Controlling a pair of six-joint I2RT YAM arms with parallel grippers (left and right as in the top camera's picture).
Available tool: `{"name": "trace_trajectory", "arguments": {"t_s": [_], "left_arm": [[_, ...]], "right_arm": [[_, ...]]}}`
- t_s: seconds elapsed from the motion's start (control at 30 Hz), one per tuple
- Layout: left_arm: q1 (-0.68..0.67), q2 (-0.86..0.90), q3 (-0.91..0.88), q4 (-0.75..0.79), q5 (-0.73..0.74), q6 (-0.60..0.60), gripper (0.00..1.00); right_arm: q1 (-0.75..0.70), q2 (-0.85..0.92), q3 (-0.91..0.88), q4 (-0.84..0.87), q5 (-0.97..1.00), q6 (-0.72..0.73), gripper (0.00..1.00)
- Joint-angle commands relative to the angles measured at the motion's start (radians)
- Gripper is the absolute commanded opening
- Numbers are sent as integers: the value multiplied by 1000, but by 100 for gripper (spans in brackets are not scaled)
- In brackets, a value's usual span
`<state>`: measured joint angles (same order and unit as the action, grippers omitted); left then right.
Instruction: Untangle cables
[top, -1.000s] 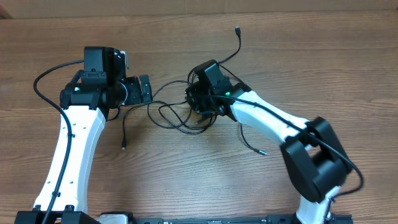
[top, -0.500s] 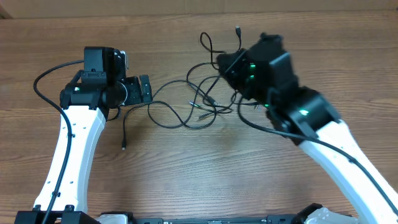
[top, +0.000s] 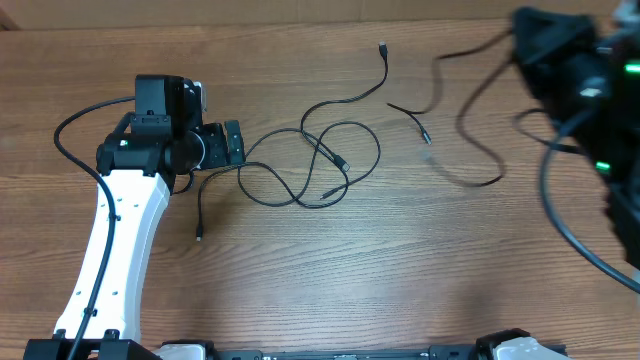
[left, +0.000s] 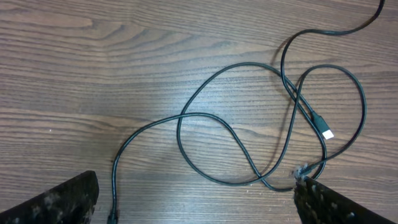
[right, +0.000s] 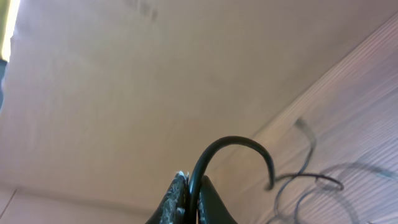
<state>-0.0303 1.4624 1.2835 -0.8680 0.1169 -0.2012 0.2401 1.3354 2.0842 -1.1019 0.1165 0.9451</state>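
Extraction: right gripper (right: 189, 200), jaws clamped shut on one cable (right: 231, 142), has swung up and far right, dragging it clear of tangle. Other cables (left: 364, 107) lie mid-table in loose crossed loops, possibly two, overlap unclear. Left gripper (top: 233, 143) wide open, empty, just beside their left end. Separation well along; remaining crossings need pulling apart.
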Motion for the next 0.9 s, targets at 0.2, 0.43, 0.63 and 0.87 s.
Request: {"name": "trace_trajectory", "arguments": {"t_s": [0.2, 0.43, 0.63, 0.87], "left_arm": [[4, -11, 8, 1, 6, 22, 99], [4, -11, 8, 1, 7, 22, 99], [4, -11, 8, 1, 6, 22, 100], [4, -11, 8, 1, 6, 22, 100]], "right_arm": [[-322, -2, 83, -95, 173, -90, 4], [-649, 50, 83, -131, 250, -105, 4], [-917, 124, 83, -141, 249, -105, 4], [-1112, 211, 82, -201, 238, -79, 4]]}}
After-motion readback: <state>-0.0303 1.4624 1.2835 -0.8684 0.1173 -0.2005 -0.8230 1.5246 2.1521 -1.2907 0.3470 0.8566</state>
